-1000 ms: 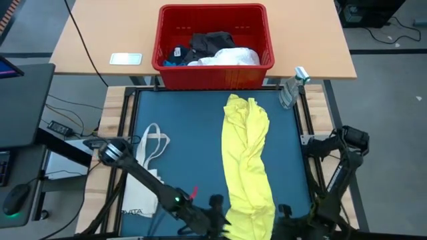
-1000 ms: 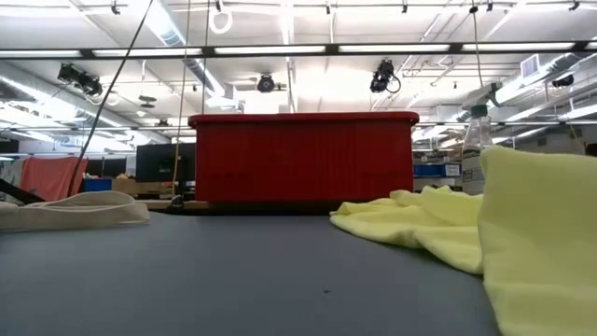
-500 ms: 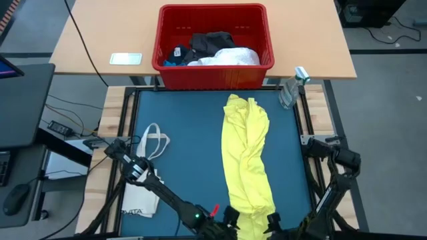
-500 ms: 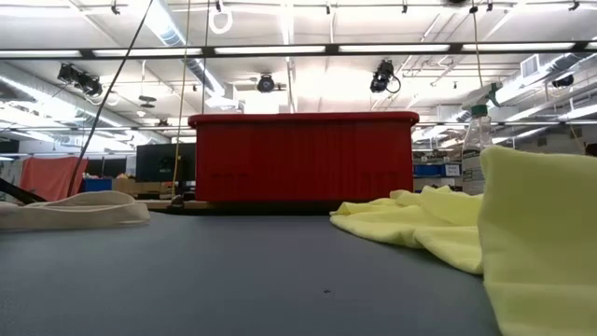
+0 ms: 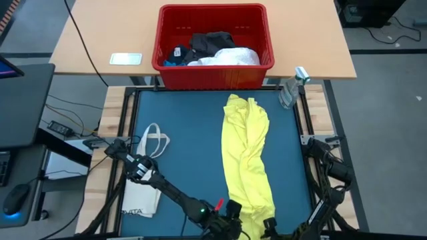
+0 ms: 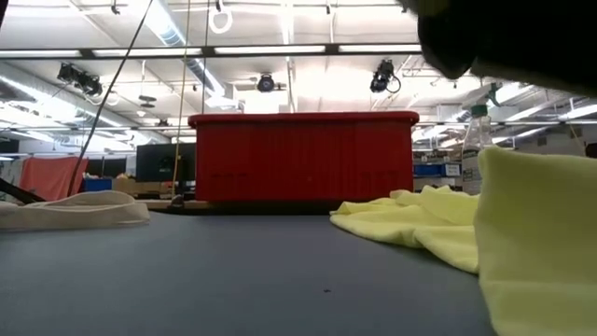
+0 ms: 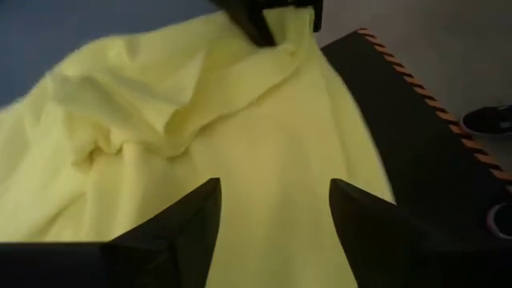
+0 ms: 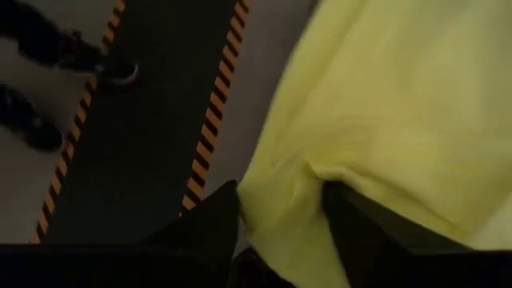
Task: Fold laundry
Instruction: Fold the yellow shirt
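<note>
I have brought both hands in together at the near end of the yellow garment, which lies lengthwise down the blue desk. My left hand hangs just over the cloth, fingers apart. My right hand has cloth between its fingers, which are still closing on the hem. Next comes lifting that end.

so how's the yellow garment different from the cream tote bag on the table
The bright yellow cloth garment lies bunched in a long strip down the mat's middle; the cream tote bag is smaller and lies flat at the left edge, handles out. Both are soft cloth.
</note>
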